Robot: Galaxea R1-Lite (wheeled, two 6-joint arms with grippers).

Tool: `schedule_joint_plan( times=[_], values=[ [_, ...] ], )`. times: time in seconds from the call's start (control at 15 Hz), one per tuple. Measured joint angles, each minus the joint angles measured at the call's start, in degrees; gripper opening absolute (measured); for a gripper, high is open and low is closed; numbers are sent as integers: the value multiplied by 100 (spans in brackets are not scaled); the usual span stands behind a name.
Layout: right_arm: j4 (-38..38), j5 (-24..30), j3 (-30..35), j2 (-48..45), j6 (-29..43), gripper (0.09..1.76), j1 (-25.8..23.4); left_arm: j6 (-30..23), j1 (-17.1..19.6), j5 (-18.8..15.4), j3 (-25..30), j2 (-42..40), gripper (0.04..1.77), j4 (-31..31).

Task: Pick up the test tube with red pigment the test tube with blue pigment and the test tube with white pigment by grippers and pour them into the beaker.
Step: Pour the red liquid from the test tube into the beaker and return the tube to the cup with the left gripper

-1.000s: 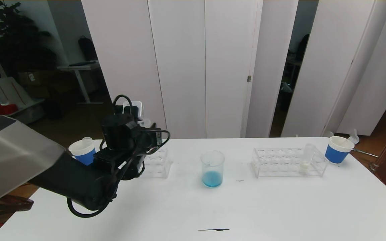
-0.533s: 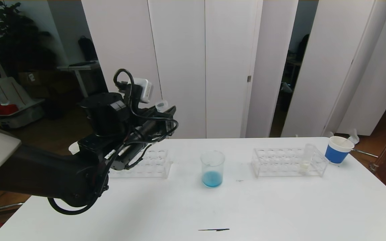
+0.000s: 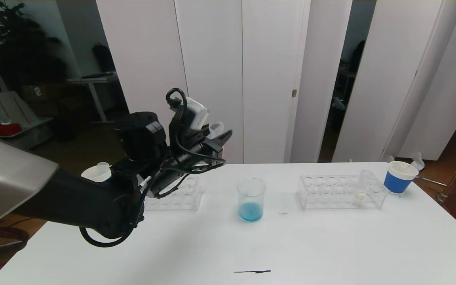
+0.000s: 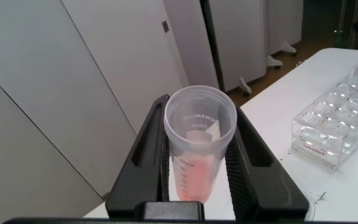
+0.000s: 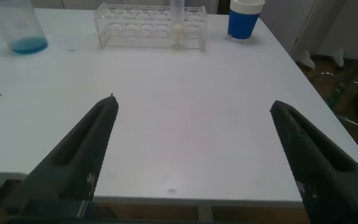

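Two racks on the white table [image 3: 299, 245], one each side of the beaker [image 3: 251, 199]. Beaker stands upright near table centre, blue liquid pooled in its bottom.

Left gripper [image 3: 217, 139] raised above the table, over the left rack [image 3: 176, 194] and left of the beaker, well above its rim. Its jaws are clamped on a clear tube with red pigment [image 4: 197, 152]; wrist view shows the tube upright between both fingers [image 4: 148, 146], open mouth on top, pale red at the bottom. In the head view only the tube's rim shows above the fingers.

Tube with white pigment [image 3: 361, 189] stands upright in the right rack [image 3: 341, 192], near that rack's right end, cream-white at its base. Also visible in the right wrist view [image 5: 178, 23].

Blue-banded paper cup [image 3: 399, 176] just right of the right rack; another cup [image 3: 97, 174] behind the left arm.

Right gripper [image 5: 197, 155] low at the near table edge, jaws spread wide, holding nothing.

Short dark mark [image 3: 252, 272] on the table near the front.
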Motion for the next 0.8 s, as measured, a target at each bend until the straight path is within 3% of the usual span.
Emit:
schedule_joint_plan(
  times=[0.33, 0.8],
  values=[
    [0, 0, 0, 0, 0, 175, 0, 1186, 177, -981, -300, 592, 60, -512],
    [0, 0, 0, 0, 0, 175, 0, 3540, 328, -1101, -389, 1279, 60, -1215]
  ],
)
